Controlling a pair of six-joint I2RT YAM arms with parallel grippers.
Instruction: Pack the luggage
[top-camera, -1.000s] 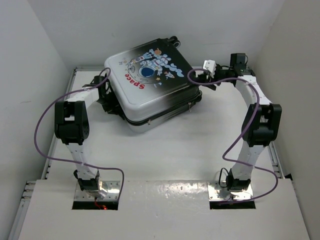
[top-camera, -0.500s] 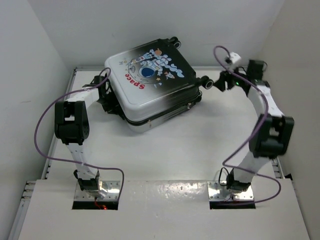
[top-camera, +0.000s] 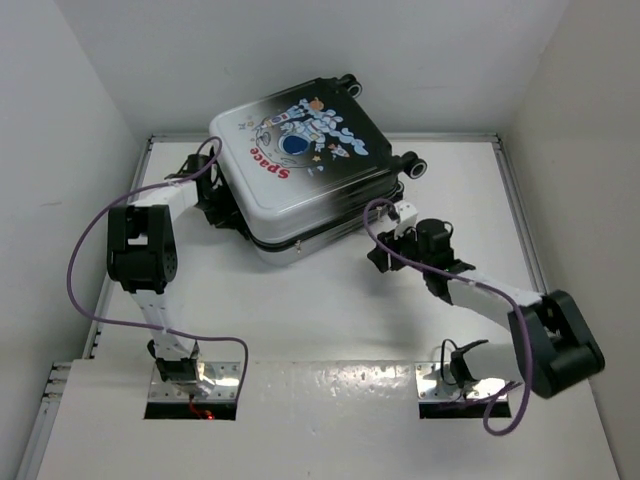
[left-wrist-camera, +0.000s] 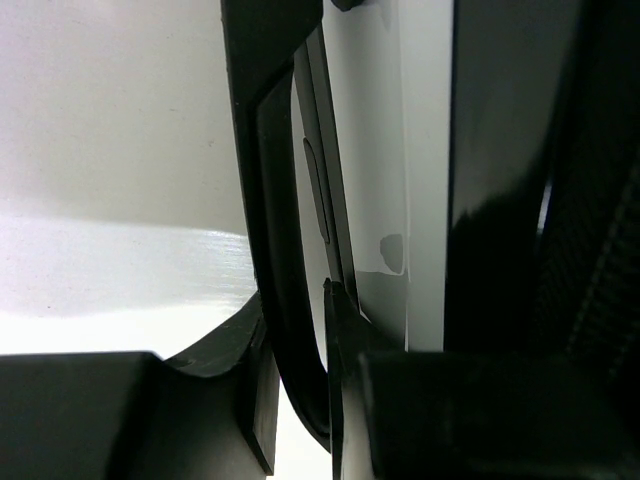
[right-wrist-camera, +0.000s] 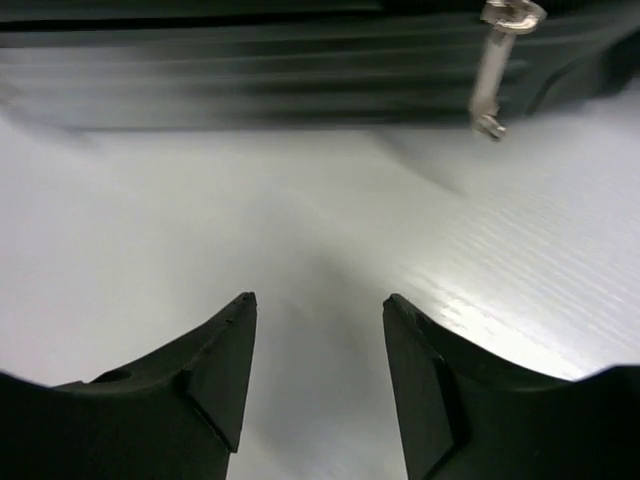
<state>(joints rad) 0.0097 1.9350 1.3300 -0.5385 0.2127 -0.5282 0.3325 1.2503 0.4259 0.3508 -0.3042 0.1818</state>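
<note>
Although the lid lies down on its lower half, the luggage (top-camera: 300, 175) may not be zipped: a dark seam runs along its near edge, and we cannot tell from above whether that seam is sealed. It lies flat in the upper centre of the overhead view, printed shell up and wheels (top-camera: 412, 165) toward the upper right, on the white surface (top-camera: 330, 320).

Our left hand (top-camera: 207, 197) is tucked against the luggage's left side. Its wrist view shows a black curved handle between the fingers and a strip of white shell at very close range, so it seems to pinch the handle.

Our right hand (top-camera: 382, 255) sits low over the surface just below the near right edge. Its fingers are spread with nothing between them, and they face the shell's dark ribbed side. A metal zipper pull (right-wrist-camera: 495, 70) hangs at the upper right of that wrist view.

We judge the shell stiff, smooth and slippery, and too broad to pinch across. It should slide rather than lift. Better holds are the zipper pull, the lip at the seam or a side handle. The pull is small and free to swing, so it needs a careful, square approach.
</note>
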